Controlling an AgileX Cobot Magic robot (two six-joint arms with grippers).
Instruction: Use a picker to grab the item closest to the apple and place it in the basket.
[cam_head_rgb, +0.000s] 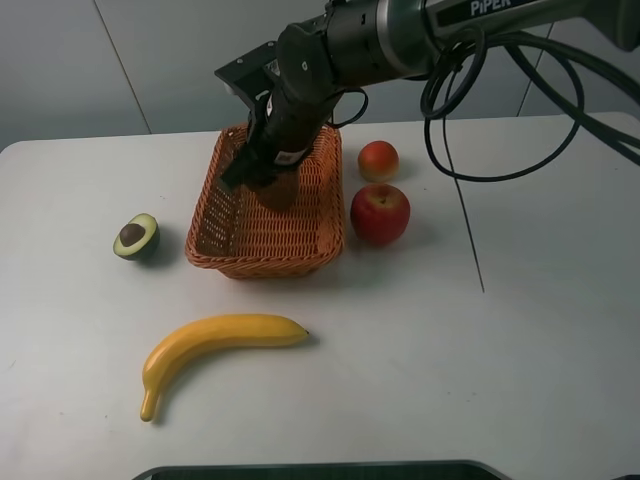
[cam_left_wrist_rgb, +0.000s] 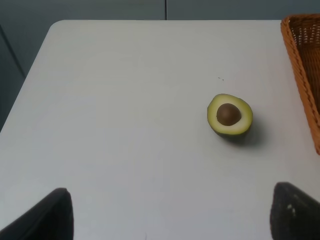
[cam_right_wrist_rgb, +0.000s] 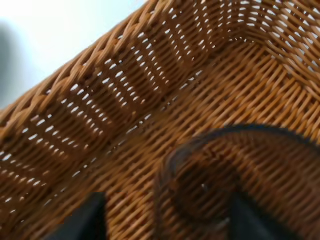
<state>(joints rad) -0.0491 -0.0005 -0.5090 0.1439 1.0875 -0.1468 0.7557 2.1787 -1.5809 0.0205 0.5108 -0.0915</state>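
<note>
The picker, my right gripper (cam_head_rgb: 252, 165), reaches down into the brown wicker basket (cam_head_rgb: 265, 248). The smoky-grey see-through cup (cam_head_rgb: 278, 190) sits inside the basket just under it. In the right wrist view the cup (cam_right_wrist_rgb: 200, 185) rests on the basket floor, and the weave shows through it. My right gripper (cam_right_wrist_rgb: 167, 222) looks open: its left fingertip (cam_right_wrist_rgb: 90, 220) stands clear of the cup's edge, and the other fingertip overlaps the cup. The red apple (cam_head_rgb: 380, 213) lies on the table right of the basket. My left gripper (cam_left_wrist_rgb: 172, 220) is open over bare table.
A small orange-red fruit (cam_head_rgb: 378, 160) lies behind the apple. A halved avocado (cam_head_rgb: 136, 236) sits left of the basket, also in the left wrist view as the avocado (cam_left_wrist_rgb: 229, 115) near the basket's rim (cam_left_wrist_rgb: 302, 65). A banana (cam_head_rgb: 215, 340) lies toward the front.
</note>
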